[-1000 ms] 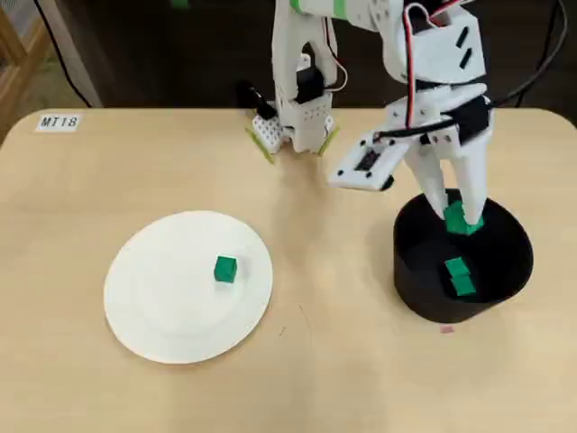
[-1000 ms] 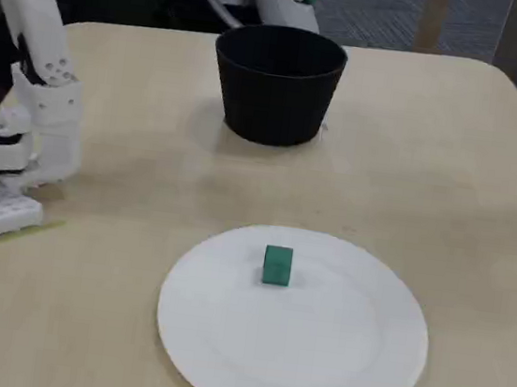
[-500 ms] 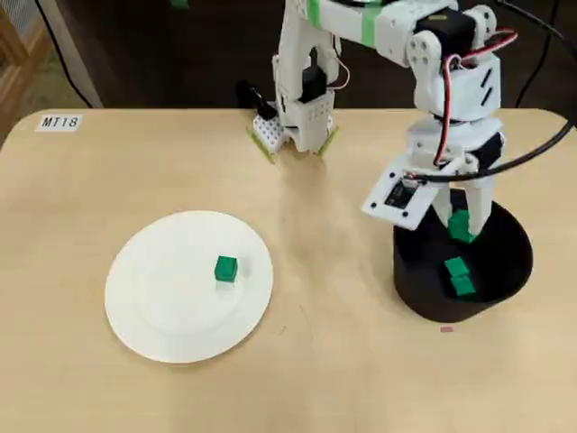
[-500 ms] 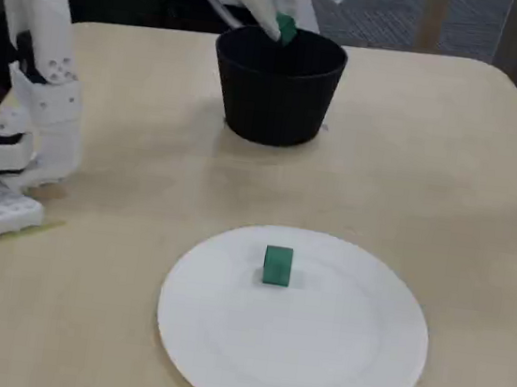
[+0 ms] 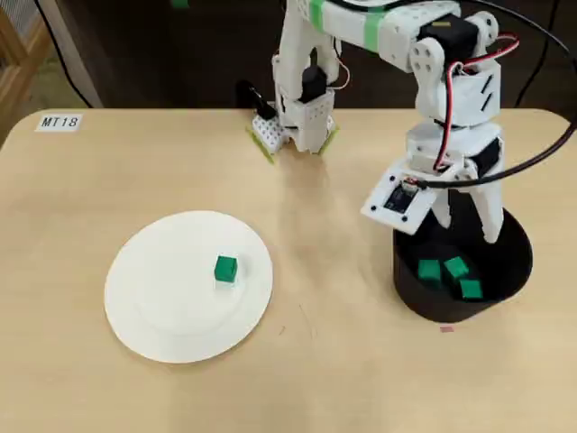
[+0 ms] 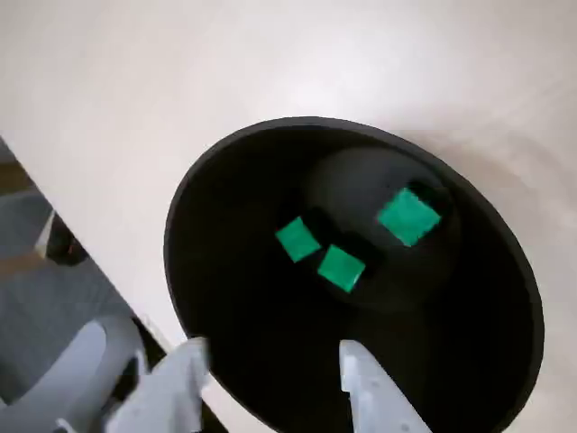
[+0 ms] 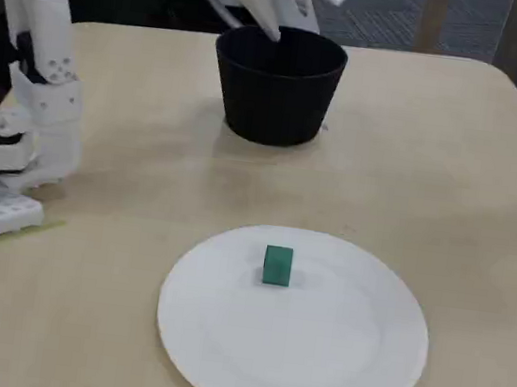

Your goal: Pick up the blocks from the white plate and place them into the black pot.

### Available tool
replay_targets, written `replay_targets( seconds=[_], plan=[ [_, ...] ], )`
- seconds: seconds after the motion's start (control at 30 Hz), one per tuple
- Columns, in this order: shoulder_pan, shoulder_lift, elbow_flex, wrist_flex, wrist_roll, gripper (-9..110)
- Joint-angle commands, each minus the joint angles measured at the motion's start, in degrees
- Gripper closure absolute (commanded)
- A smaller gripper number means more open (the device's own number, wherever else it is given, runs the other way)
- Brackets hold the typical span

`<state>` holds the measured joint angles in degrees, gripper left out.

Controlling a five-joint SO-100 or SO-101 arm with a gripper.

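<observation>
Blocks — three (image 6: 341, 267) in black pot (image 5: 406, 271), one (image 5: 225, 269) on white plate (image 5: 144, 316).

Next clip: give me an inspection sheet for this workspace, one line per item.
Surface: light wood table, bare apart from the items below.
Job's things: three blocks in the pot; one block on the plate.
Clutter: MT18 label at a corner; small pink speck by the pot.
Grippers: gripper open and empty above the pot.
Cables: red and white wires, black cable on the arm.
Surroundings: dark floor beyond the table.
</observation>
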<state>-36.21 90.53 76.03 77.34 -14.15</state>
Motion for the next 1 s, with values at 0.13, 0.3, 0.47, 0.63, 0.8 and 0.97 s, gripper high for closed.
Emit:
replay_targets(
  seconds=[0.13,0.3,0.47,0.63,0.8,0.97],
  plan=[
    [14.94,6.86,-0.26,3.25,0.35,104],
    [34.10,9.32,-0.26,3.60,0.70,104],
    [48.52,7.21,0.18,4.13,4.22,104],
    [54.32,2.46,0.09,7.73,10.20,104],
    [55.11,-2.64,0.18,12.92,11.34,104],
    [55.81,-3.96,0.53,14.68,13.27,104]
  ],
)
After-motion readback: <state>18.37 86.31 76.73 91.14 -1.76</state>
